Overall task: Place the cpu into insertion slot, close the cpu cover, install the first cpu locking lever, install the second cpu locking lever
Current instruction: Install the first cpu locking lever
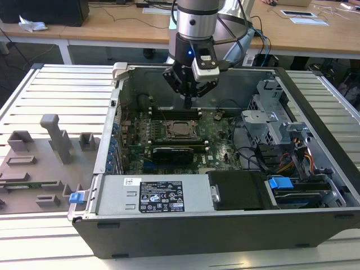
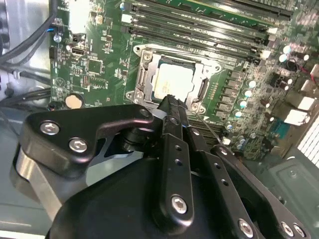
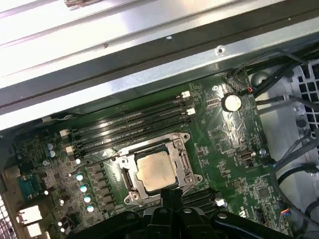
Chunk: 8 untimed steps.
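Over the socket area hangs the gripper [image 1: 189,100], fingers pressed together w/ nothing between them; in the second wrist view its tip overlaps one edge of the cpu cover [image 2: 144,74], contact not discernible. Cpu [image 3: 156,171]: seated flat in the insertion slot [image 3: 127,180], silver top showing through the cover's window. Cover lies down flat around the chip, approx. level w/ the board. Beside the socket run long black memory slots [image 3: 134,122]; all sit on a green motherboard [image 3: 224,144] w/ a coin battery [image 3: 231,102]. Exterior view: black graphics card [image 1: 174,152] near the socket, inside an open pc case [image 1: 225,230] w/ power supply [image 1: 157,194].
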Each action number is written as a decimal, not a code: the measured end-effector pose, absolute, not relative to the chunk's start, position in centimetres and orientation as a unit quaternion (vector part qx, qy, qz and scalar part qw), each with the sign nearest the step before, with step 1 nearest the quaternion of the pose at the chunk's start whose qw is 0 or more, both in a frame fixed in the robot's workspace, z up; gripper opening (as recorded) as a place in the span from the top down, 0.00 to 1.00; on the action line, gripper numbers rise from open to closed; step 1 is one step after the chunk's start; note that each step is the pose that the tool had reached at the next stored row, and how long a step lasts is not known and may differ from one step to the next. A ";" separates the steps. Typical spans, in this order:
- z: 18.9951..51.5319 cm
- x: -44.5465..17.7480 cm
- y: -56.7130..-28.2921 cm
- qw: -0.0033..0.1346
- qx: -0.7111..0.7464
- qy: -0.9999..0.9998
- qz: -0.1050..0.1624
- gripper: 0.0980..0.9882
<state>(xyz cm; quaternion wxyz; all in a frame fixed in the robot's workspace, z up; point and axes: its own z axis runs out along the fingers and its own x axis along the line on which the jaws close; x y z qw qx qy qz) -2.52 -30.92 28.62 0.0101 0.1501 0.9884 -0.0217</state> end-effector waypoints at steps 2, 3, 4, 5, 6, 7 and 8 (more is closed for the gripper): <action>28.6 -2.5 -30.9 0.011 0.128 0.992 -0.022 0.99; 28.6 -2.5 -30.9 0.011 0.122 0.992 -0.021 0.99; 28.6 -2.5 -30.9 0.011 0.111 0.994 -0.021 0.99; 28.6 -2.5 -30.9 0.011 0.101 0.995 -0.021 0.99; 28.6 -2.5 -30.9 0.011 0.096 0.995 -0.021 0.99; 28.6 -2.5 -30.9 0.011 0.084 0.996 -0.021 0.99; 28.6 -2.5 -30.9 0.012 0.077 0.997 -0.021 0.99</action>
